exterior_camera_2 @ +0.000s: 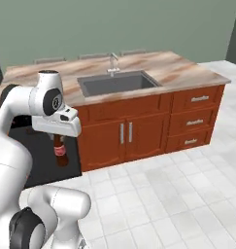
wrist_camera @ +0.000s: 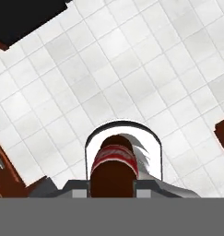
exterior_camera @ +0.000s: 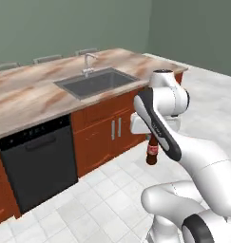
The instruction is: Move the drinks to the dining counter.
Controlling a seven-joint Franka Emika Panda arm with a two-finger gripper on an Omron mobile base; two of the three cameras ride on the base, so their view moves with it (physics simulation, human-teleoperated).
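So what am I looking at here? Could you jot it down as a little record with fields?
Place: simulated kitchen, white tiled floor
Arm: white, raised in front of the cabinets
Gripper: shut on the cola bottle
Cola bottle: dark brown, red label, hanging upright over the floor
Dining counter: marble-like top; bottle not on it yet
Sink: grey, built into the counter, faucet behind it
Below counter: red-brown cabinets, black dishwasher

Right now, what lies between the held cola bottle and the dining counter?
Bare air and tiled floor; the cola bottle hangs out over the floor, below the counter. Both base views show it.
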